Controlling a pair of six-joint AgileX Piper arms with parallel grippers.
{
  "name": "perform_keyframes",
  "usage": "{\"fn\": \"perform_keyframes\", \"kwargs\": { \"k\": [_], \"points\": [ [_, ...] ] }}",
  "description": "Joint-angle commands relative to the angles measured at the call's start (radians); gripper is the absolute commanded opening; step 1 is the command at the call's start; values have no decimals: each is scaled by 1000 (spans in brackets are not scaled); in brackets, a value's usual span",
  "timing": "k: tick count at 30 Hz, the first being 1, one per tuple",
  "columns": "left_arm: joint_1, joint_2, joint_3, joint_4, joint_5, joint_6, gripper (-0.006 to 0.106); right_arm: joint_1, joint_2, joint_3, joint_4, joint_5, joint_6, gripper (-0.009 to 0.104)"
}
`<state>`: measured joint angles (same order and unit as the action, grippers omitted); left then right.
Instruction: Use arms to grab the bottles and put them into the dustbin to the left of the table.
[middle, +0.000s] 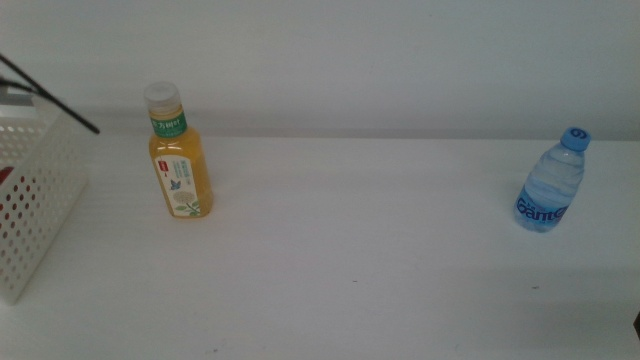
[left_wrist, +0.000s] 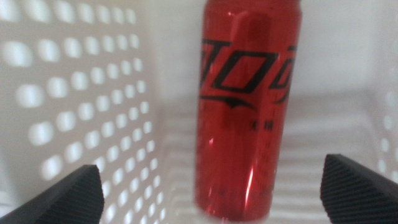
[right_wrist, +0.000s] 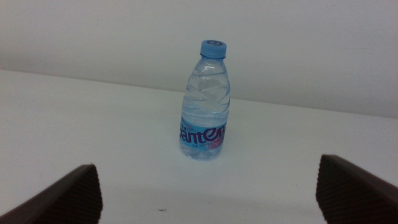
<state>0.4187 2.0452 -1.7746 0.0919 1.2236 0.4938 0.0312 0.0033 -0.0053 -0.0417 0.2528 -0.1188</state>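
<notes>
Inside the dustbin (left_wrist: 81, 99) at the worktop's left edge, the left claw (left_wrist: 211, 193) hangs with jaws spread wide, the red can (left_wrist: 245, 106) lying below them, untouched. Off the right edge, the right claw (right_wrist: 211, 193) is likewise spread, facing the water bottle (right_wrist: 205, 102) standing upright near that edge. Farther back on the worktop (middle: 350, 230), the tea bottle (middle: 178, 155) stands upright just beside the dustbin.
</notes>
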Motion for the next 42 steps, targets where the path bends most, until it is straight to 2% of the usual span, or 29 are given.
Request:
{"fn": "perform_keyframes", "kwargs": {
  "k": [1,5,10,13,19,22,27,33,39,42],
  "points": [
    [-42,-70,-7,42,86,-67,94,-3,-40,42,-3,-12,-10,92],
    [-89,-195,-5,0,87,-112,94,-3,-40,42,-3,-12,-10,92],
    [-110,-366,70,-159,88,-110,94,-3,-40,42,-3,-12,-10,92],
    [-110,-491,198,-256,77,-85,94,-3,-40,42,-3,-12,-10,92],
    [-148,-755,521,-332,-126,-46,94,-3,-40,42,-3,-12,-10,92],
    [-263,-887,674,-311,-304,-59,94,-3,-40,42,-3,-12,-10,92],
    [-510,-1092,869,-184,-567,-231,94,-3,-40,42,-3,-12,-10,92],
    [-740,-1260,1108,143,-847,-664,94,-3,-40,42,-3,-12,-10,92],
    [-761,-1316,1328,488,-1086,-1025,94,-3,-40,42,-3,-12,-10,92],
    [-717,-1299,1382,529,-1187,-1133,94,-3,-40,42,-3,-12,-10,92]
  ]
}}
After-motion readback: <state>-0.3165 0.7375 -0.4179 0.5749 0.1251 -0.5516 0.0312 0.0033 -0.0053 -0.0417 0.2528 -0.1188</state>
